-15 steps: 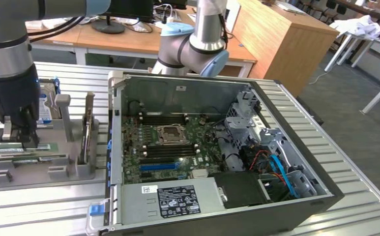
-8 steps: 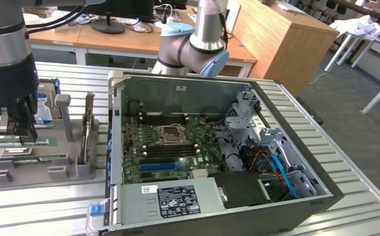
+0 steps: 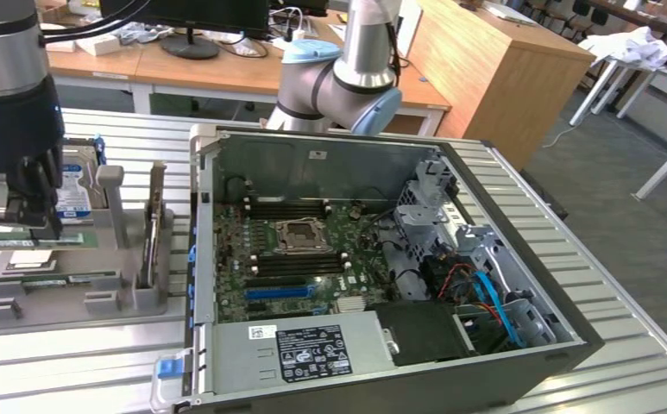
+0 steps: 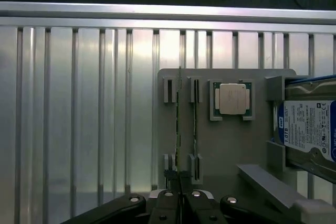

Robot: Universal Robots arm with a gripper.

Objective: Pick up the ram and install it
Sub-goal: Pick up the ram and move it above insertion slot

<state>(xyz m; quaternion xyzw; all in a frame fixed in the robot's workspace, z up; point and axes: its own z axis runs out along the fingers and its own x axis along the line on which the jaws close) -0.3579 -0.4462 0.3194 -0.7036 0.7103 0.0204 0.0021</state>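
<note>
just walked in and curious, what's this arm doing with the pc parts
The robot arm's gripper is above a grey plastic parts holder on the slatted metal table. It is shut on the middle of a thin green ram stick that is lifted out of its slot. The open black computer case sits beside the holder, its motherboard exposed.

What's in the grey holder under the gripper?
A second ram stick in its slot, below the one held by the shut gripper; a processor; a hard drive. The gripper covers the holder's near edge and the ram's end.
</note>
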